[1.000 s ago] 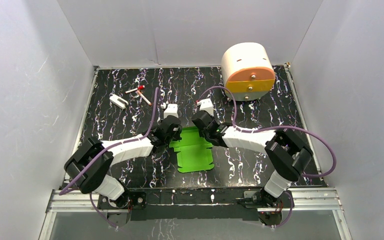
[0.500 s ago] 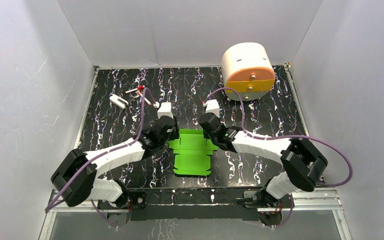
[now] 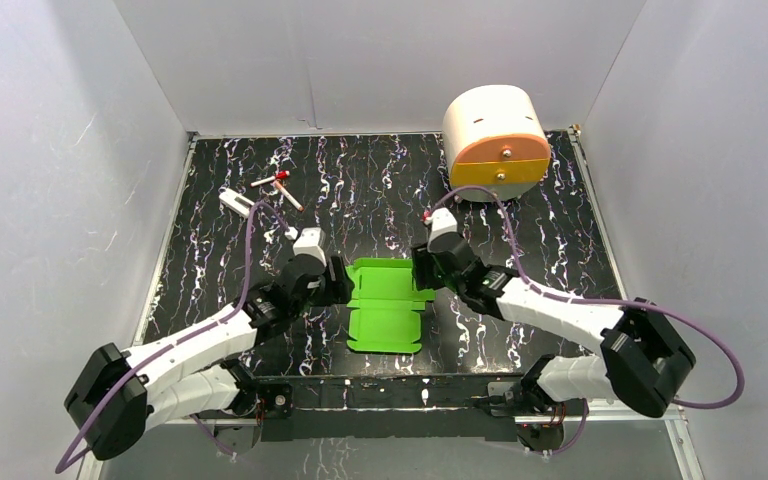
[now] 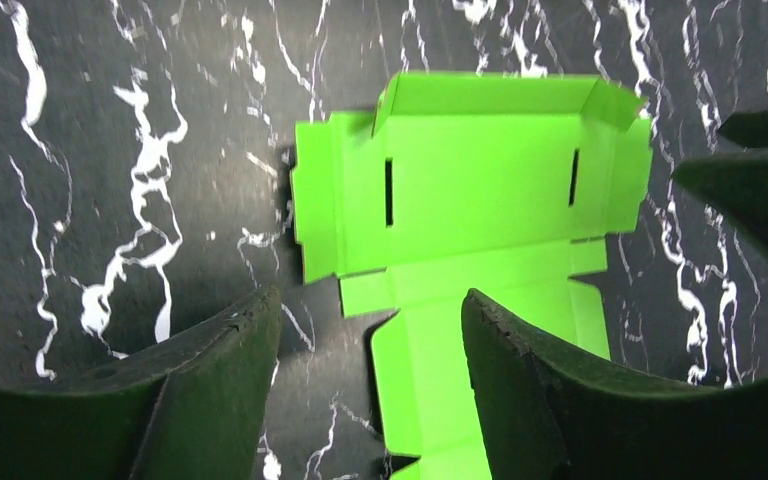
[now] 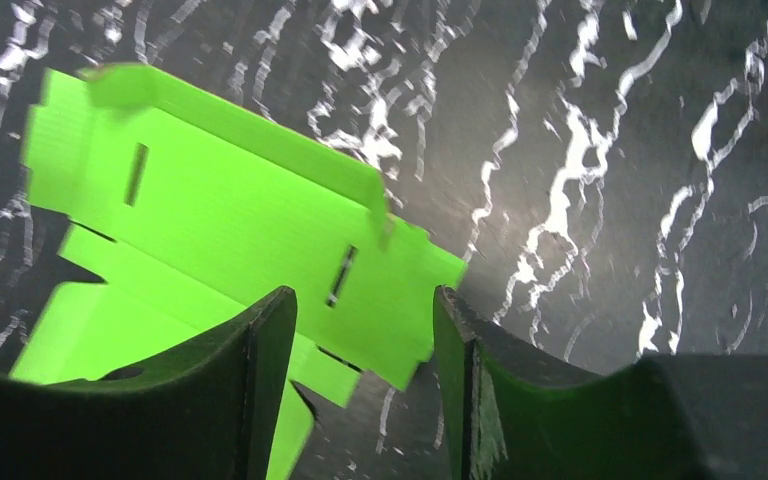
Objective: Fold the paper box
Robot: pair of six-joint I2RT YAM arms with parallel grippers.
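Both arms have pulled apart off the paper box [image 3: 385, 300] by the desk's [image 3: 360, 180] near edge; left jaws and right jaws gape empty. Folding looks barely begun.

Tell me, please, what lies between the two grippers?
The green paper box lies on the table between the left gripper and the right gripper. Nothing else is in that stretch. The top view shows it.
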